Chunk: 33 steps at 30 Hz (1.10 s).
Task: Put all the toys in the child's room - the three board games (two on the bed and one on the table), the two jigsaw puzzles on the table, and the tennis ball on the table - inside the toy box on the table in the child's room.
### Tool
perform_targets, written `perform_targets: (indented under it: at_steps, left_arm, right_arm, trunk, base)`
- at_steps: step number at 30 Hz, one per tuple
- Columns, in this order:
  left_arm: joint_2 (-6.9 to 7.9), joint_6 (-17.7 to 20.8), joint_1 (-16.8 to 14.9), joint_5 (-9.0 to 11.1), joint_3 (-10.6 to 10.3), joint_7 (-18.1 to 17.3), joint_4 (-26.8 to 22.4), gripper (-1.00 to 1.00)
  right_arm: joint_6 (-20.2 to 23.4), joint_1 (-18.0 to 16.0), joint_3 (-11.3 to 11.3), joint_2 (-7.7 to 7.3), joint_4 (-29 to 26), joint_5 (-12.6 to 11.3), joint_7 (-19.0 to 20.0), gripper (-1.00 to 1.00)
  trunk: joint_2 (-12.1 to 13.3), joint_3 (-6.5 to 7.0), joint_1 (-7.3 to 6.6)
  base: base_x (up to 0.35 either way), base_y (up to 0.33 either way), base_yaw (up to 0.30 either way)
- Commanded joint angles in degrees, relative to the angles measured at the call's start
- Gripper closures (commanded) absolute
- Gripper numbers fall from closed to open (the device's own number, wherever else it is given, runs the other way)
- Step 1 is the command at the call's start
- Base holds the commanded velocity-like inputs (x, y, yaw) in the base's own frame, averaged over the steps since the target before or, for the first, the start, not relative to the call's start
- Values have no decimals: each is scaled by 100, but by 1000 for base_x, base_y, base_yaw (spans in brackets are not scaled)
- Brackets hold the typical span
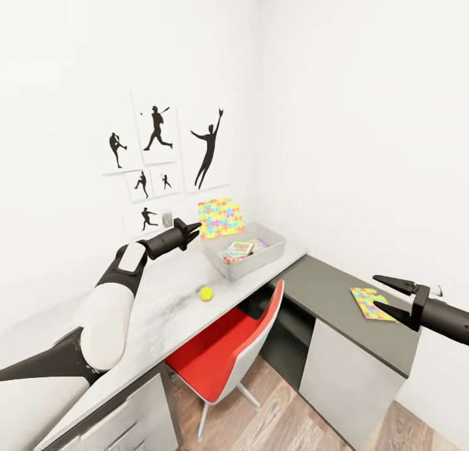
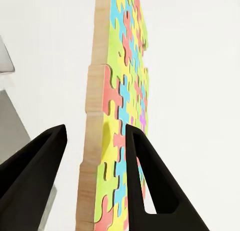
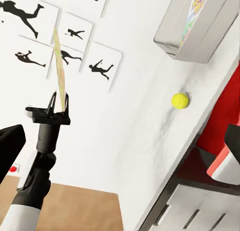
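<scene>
My left gripper [image 1: 193, 229] is clamped on one jigsaw puzzle [image 1: 221, 218], holding it upright by its edge above the white bench [image 1: 163, 307], just beside the toy box [image 1: 246, 250]. In the left wrist view the puzzle board [image 2: 117, 106] stands edge-on between my two black fingers [image 2: 150, 181], its pale wooden rim facing the camera. In the right wrist view the same gripper [image 3: 56, 110] carries the board [image 3: 59, 71] as a thin sliver against the wall pictures [image 3: 75, 36].

The toy box sits on the bench near the corner of the room, with printed board games [image 1: 240, 248] lying inside it. The tennis ball [image 1: 206, 294] rests on the bench surface in front of the box, apart from it; it also shows in the right wrist view [image 3: 180, 100].

My right gripper [image 1: 389, 297] has its fingers spread and holds nothing. It hovers over the lower dark grey cabinet [image 1: 326, 288], where the second jigsaw puzzle [image 1: 370, 304] lies flat, just beside the fingertips. A red chair [image 1: 221, 353] is tucked under the bench.
</scene>
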Motion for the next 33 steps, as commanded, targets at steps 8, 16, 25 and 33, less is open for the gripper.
perform_targets:
  at_steps: [8,16,25,33]
  left_arm:
    - [-183,-349,-10,-10,57,438,88,100]
    - [-213,-461,-10,-10,72,551,377,100]
    - [-207,-459,-10,-17,68,557,397,100]
    - [-206,-459,-10,-18,67,558,397,100]
  right_arm:
    - [17,-145,-28,13,-4,-33,-67,-100]
    - [17,-269,-29,-14,-4,-29,-89,-100]
    - [17,-383,0,27,-4,-22,-110,-100]
    - [17,-386,6,29,-4,-22,-112,-100]
  trunk:
    - [-14,-14,4]
    - [-14,-14,4]
    - [-14,-14,4]
    - [-14,-14,4]
  base:
    - [26,-21,108]
    - [119,-117,5]
    - [138,-30,0]
    - [63,-25,0]
